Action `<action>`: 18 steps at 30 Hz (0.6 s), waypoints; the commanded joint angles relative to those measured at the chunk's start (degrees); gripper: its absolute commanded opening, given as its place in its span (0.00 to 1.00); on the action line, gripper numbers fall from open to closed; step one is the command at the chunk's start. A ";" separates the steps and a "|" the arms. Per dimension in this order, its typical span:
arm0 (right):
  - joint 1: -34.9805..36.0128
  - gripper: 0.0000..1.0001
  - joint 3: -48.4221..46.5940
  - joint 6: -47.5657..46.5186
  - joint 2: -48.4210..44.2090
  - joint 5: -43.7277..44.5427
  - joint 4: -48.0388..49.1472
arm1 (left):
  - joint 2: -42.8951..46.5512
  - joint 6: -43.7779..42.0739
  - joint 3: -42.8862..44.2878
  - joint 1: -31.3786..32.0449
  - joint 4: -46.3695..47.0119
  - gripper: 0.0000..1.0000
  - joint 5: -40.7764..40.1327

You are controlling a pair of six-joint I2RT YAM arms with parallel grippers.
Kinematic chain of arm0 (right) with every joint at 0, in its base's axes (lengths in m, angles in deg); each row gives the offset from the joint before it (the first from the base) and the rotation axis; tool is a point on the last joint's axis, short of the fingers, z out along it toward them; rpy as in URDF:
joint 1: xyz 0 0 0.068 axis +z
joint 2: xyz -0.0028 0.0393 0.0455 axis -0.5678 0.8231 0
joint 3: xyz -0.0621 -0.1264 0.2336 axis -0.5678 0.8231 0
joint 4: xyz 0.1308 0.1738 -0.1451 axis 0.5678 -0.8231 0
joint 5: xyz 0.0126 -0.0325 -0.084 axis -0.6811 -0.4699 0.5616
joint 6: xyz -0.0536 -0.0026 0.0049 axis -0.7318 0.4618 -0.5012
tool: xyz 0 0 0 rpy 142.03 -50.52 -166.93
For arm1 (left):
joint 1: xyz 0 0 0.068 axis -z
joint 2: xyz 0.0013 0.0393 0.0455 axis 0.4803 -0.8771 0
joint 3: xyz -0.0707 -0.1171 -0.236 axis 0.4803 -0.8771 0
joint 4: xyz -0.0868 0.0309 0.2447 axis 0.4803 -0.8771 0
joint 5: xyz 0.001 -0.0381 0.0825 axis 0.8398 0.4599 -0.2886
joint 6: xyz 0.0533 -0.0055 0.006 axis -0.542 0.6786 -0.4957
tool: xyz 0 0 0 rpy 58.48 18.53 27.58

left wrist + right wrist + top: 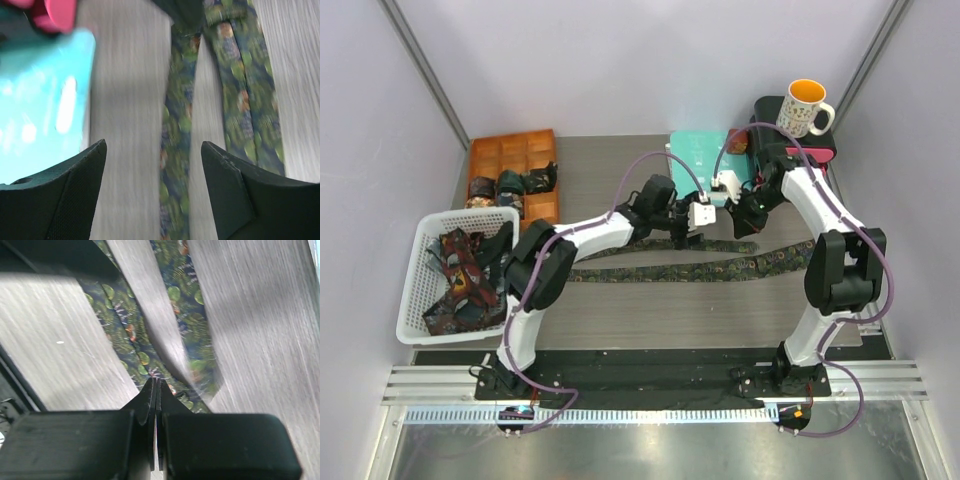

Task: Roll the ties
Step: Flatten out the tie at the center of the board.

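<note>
A green-patterned tie (690, 270) lies on the table as two long flat strips. In the left wrist view its strips (176, 150) run away from me; the narrower one passes between my open fingers. My left gripper (686, 236) (153, 150) is open just above the far strip. My right gripper (745, 222) (156, 382) is shut, its tips over the tie (130, 340) where the two strips meet. I see nothing between its fingers. More ties (460, 275) lie in a basket. Small rolled ties (515, 183) sit in an orange tray.
A white basket (415, 300) stands at the left. An orange compartment tray (510, 150) is at the back left. A teal folder (700, 155) (40, 100) lies behind the grippers. A mug (805, 108) stands on a black and pink box (815, 152) at the back right.
</note>
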 commanded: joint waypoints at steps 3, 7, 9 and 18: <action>0.43 0.01 0.76 1.75 -4.57 -3.85 -2.05 | -4.43 3.02 3.50 2.87 11.28 0.77 -0.75; -1.75 0.01 2.43 5.94 -4.13 -3.59 -0.12 | -6.27 0.74 5.52 3.40 7.59 0.67 -0.66; -4.38 0.01 1.04 8.15 -2.47 -4.03 0.50 | -8.29 0.05 7.71 3.40 2.61 0.60 -0.93; -14.59 0.08 -3.19 14.32 5.44 -1.40 -2.57 | -15.32 -4.09 21.95 4.62 -16.67 0.60 -0.83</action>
